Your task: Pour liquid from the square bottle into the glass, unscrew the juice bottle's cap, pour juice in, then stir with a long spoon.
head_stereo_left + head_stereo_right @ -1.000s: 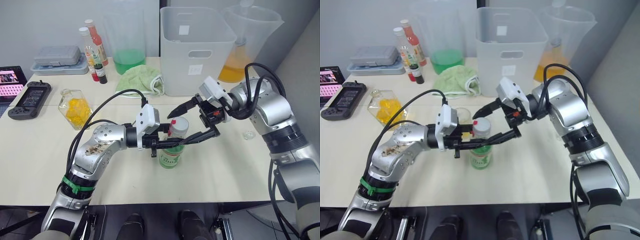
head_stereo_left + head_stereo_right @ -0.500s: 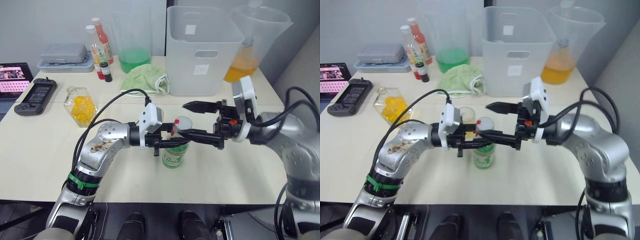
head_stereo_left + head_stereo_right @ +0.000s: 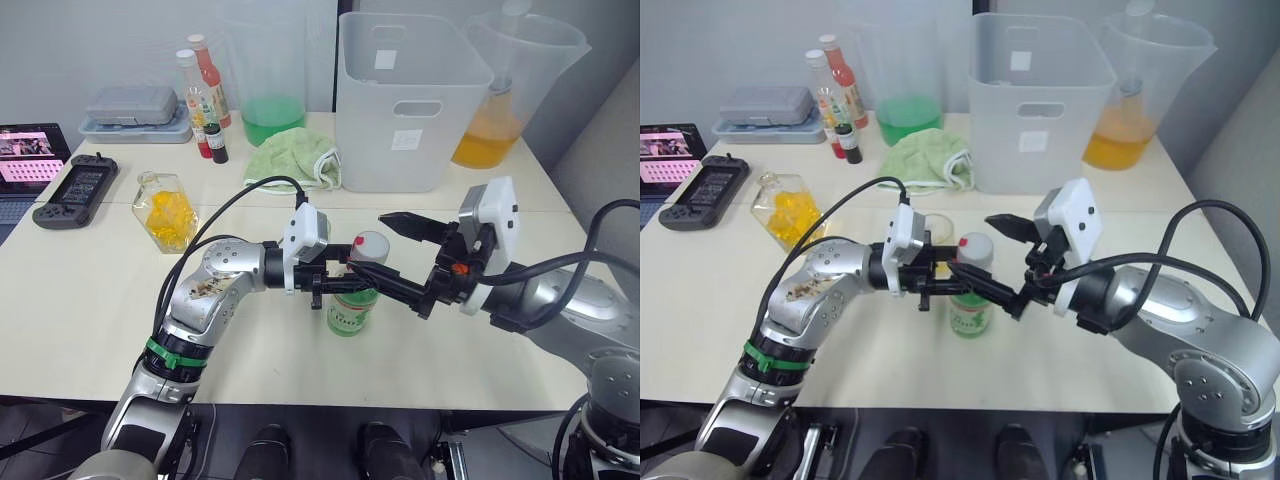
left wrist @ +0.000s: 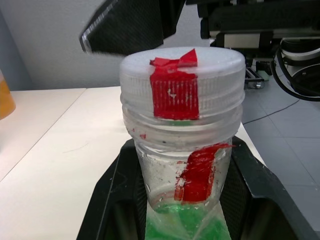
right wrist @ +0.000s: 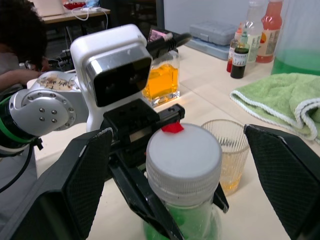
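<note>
A tablet (image 3: 24, 152) and a black handheld console (image 3: 74, 187) lie at the far left of the table (image 3: 80, 300). Behind them sits a grey case (image 3: 128, 105) on a tray. Two sauce bottles (image 3: 198, 85) stand next to it, with a square bottle (image 3: 167, 210) of yellow liquid in front, standing apart. A pitcher (image 3: 268, 70) with green liquid stands at the back, a green cloth (image 3: 294, 158) before it.

The left gripper (image 3: 338, 282) is closed around the juice bottle (image 3: 350, 310) just under its cap (image 3: 371, 246); the left wrist view shows both fingers (image 4: 117, 200) pressed to the neck. The bottle stands upright on the table near the front centre, cap still on. The glass (image 5: 232, 150), holding a little amber liquid, stands just behind the bottle.

The right gripper (image 3: 388, 248) is wide open, one finger on each side of the cap, not touching it.

A white bin (image 3: 410, 100) and a pitcher of orange liquid (image 3: 505, 90) stand at the back right.
</note>
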{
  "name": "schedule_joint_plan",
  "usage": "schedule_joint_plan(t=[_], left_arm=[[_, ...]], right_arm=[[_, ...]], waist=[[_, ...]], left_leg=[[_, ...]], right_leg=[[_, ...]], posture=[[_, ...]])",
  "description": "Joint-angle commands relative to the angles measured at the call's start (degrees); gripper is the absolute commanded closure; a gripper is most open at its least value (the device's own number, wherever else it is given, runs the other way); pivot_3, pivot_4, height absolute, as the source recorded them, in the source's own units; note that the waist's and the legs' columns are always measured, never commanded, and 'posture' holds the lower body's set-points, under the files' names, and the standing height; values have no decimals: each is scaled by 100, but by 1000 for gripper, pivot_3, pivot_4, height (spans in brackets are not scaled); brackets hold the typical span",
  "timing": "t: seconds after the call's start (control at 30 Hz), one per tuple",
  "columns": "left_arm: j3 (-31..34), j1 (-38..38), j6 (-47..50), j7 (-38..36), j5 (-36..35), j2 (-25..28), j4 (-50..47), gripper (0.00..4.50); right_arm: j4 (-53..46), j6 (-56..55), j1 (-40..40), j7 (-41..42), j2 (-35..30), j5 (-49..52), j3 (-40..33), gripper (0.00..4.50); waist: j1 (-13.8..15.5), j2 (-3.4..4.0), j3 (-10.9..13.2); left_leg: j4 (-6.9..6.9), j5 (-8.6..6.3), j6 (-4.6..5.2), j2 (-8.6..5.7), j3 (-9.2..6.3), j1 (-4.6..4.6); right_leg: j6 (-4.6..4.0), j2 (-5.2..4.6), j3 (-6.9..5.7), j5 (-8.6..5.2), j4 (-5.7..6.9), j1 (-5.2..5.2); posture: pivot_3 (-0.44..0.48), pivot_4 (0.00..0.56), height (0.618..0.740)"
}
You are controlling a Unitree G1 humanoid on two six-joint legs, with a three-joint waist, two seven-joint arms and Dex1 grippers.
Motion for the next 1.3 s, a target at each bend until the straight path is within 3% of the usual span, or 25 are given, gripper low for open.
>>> schedule_joint_plan(t=[0.03, 0.2, 0.23, 0.3, 0.57, 0.83, 1.0, 1.3], left_arm=[[-137, 77, 79, 60, 170, 15, -5, 2983], [-88, 106, 121, 117, 164, 59, -74, 2983], [-78, 118, 132, 127, 162, 71, -95, 2983], [-60, 139, 153, 157, 164, 86, -127, 2983], [-24, 200, 218, 236, 184, 124, -225, 2983], [27, 388, 217, 468, 217, 117, -346, 2983], [105, 574, 298, 623, 202, 209, -577, 2983], [106, 665, 327, 774, 162, 238, -705, 2983]], right_arm=[[-18, -174, -119, 25, -42, -42, 140, 281], [135, -276, -200, 106, -25, -143, 283, 1780], [148, -296, -204, 135, -18, -132, 292, 2270], [166, -342, -206, 203, -12, -126, 308, 2751], [345, -487, -197, 770, -137, -266, 440, 2786], [1370, -1298, -631, 2800, -602, -1257, 1262, 2787], [2800, -2195, -1521, 4411, -706, -2289, 2020, 2787], [3368, -2497, -2076, 5282, -562, -2463, 1987, 2789]], waist=[[0, 0, 0], [0, 0, 0], [0, 0, 0], [-2, 0, 0], [-7, 0, 0], [-21, 0, -1], [-40, 1, -2], [-38, 0, -3]], left_leg=[[0, 0, 0, 0, 0, 0], [0, 0, 0, 0, 0, -1], [0, 0, 0, 0, 0, -1], [0, 0, 0, 0, 0, -1], [0, 0, 0, 1, 0, -1], [-1, 0, 0, 3, 1, 9], [0, 0, 0, 3, 4, 18], [-1, 0, 0, 7, 4, 26]], right_leg=[[0, 0, 0, 0, 0, 0], [0, -1, 0, 0, -1, 0], [0, 0, 0, 0, -1, -1], [0, 0, 0, 0, -1, -1], [0, 1, 0, 0, -1, -1], [1, 2, 0, -1, -3, 6], [2, 2, 0, 0, -6, 13], [1, 4, 0, 0, -3, 17]], posture=[[0, 150, 740], [0, 150, 740], [0, 150, 740], [0, 150, 740], [0, 150, 740], [0, 150, 740], [0, 150, 740], [0, 150, 740]])
